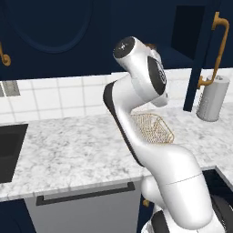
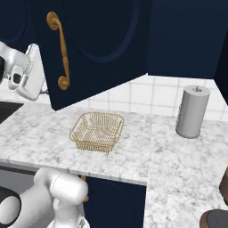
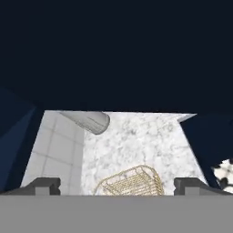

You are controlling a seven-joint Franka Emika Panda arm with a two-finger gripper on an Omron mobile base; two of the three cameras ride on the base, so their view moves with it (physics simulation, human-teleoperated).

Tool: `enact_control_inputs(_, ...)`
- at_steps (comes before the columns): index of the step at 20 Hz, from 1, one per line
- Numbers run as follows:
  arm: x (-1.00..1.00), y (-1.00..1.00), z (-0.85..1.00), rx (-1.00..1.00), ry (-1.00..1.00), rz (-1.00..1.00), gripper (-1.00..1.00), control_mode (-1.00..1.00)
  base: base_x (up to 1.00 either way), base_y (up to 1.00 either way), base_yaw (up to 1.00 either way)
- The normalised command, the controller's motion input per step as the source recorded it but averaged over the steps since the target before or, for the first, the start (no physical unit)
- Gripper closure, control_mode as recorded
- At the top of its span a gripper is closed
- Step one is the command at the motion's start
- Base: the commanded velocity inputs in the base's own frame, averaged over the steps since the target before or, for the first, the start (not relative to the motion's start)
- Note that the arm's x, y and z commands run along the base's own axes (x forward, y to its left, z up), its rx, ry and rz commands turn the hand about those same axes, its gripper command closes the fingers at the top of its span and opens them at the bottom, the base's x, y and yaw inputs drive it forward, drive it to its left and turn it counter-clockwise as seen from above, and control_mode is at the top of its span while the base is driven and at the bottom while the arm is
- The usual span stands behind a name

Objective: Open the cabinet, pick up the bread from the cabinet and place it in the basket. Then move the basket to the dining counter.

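Observation:
The cabinet [image 2: 102, 40] hangs over the worktop with its arched door swung open, and its brass handle [image 2: 62, 51] faces the right base view. Its dark interior [image 1: 189, 29] shows in the left base view. The gold wire basket [image 2: 97, 130] sits empty on the marbled worktop below the door, and is also seen as the basket [image 1: 152, 127] and the basket [image 3: 132, 182]. My gripper [image 3: 117, 186] is open, raised high near the cabinet and looking down over the basket, with nothing between its fingertips [image 3: 43, 185]. The bread is mostly hidden. The dining counter is in view at the right.
A grey cylinder [image 2: 192, 111] stands on the worktop right of the basket, near the tiled wall. A black sink [image 1: 9, 150] is set into the worktop at the left. The open door's lower edge [image 2: 89, 95] overhangs the worktop behind the basket.

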Motion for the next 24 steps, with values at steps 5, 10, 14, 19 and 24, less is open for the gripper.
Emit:
enact_control_inputs(5, 0.24, -0.77, -0.37, 0.16, -0.17, -0.54, -1.0, -1.0, 0.0, 0.0, 0.0)
enact_control_inputs(10, -0.09, -1.0, -0.15, 0.23, -0.28, -0.27, -1.0, -1.0, 0.0, 0.0, 0.0)
enact_control_inputs(14, -0.76, -1.0, -0.11, 0.29, -0.34, -0.01, -1.0, -1.0, 0.0, 0.0, 0.0)
enact_control_inputs(19, -0.56, -1.0, 0.0, 0.21, -0.34, -0.02, -1.0, -1.0, 0.0, 0.0, 0.0)
enact_control_inputs(24, 0.06, -0.7, 0.01, 0.11, -0.24, -0.05, -1.0, -1.0, 0.0, 0.0, 0.0)
